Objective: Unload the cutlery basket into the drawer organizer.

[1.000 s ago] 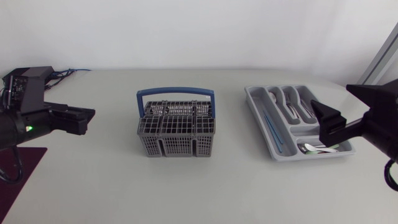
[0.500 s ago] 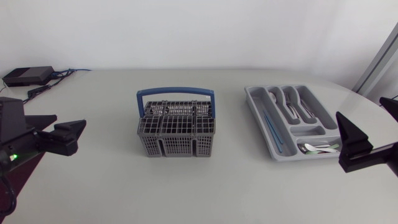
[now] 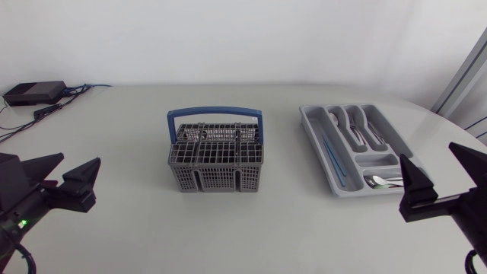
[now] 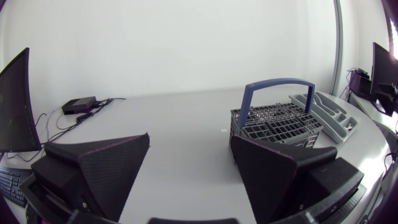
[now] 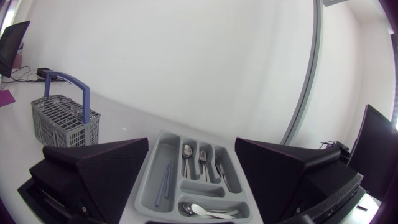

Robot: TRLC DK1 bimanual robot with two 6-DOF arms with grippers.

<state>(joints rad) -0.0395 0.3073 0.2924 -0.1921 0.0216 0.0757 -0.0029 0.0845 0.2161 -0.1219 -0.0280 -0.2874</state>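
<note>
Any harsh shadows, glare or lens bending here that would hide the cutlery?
Head view: even light, only a faint shadow under the basket; spoons in the organizer glint mildly, still readable. Left wrist view: fisheye bows the edge of the table. Right wrist view: same bowing; the front spoon shows a small highlight.

Cutlery basket [image 3: 216, 156]: interior hidden under top grid, too small to tell whether any cutlery inside. Left gripper [image 3: 81, 158] at 8 o'clock, right gripper [image 3: 428, 152] at 4 o'clock: arms behind them cut off by head-view edges. Right wrist view: drawer organizer [image 5: 154, 165] side edges partly hidden behind gripper. Left wrist view: basket's near lower corner hidden behind finger, organizer partly behind basket.
</note>
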